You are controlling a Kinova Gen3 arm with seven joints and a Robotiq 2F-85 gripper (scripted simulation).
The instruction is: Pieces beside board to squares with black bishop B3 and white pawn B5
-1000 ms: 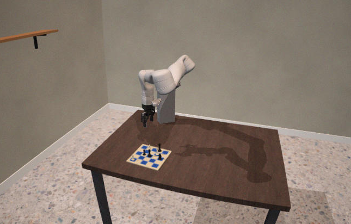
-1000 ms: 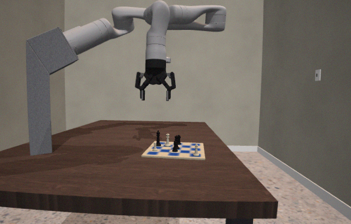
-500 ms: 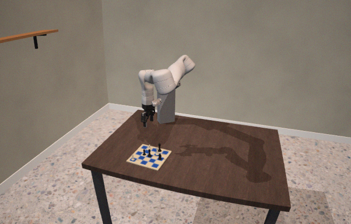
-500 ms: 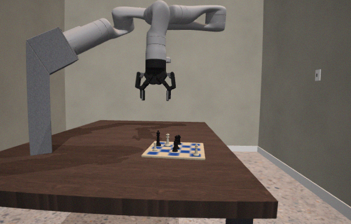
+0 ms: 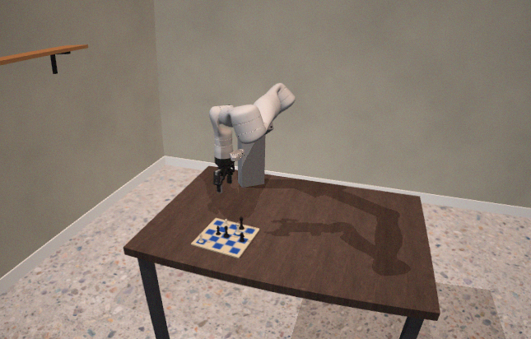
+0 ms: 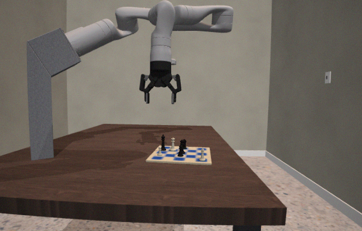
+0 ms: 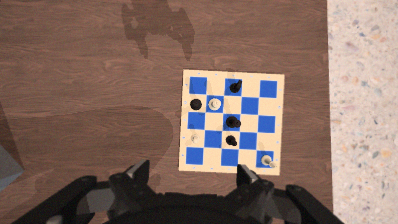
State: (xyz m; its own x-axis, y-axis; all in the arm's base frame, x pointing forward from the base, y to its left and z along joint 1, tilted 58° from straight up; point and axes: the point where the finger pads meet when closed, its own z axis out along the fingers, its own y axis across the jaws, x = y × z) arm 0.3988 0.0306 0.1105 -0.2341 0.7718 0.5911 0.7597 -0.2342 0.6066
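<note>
The small blue-and-cream chessboard (image 5: 237, 253) (image 6: 176, 161) (image 7: 277, 102) lies on the dark wooden table. All pieces in view stand upright on it and none stands beside it. A small white pawn (image 5: 226, 220) (image 6: 159, 151) (image 7: 194, 137) is in the edge column nearest the robot base. Several black pieces are there, among them a tall one (image 5: 241, 222) (image 6: 163, 142) (image 7: 196, 104) and two close together (image 7: 232, 121) (image 7: 231, 140). I cannot tell which is the bishop. The edge letters are too small to read. My gripper (image 5: 221, 182) (image 6: 159, 100) (image 7: 193, 171) is open and empty, high above the table behind the board.
Two more white pieces stand on the board, one by the tall black piece (image 6: 172, 143) (image 7: 215, 104) and one in a corner square (image 5: 201, 240) (image 6: 202, 154) (image 7: 268, 161). The grey robot pedestal (image 5: 251, 162) (image 6: 40, 114) stands at the table's back edge. The table edge (image 7: 327, 100) runs close beside the board.
</note>
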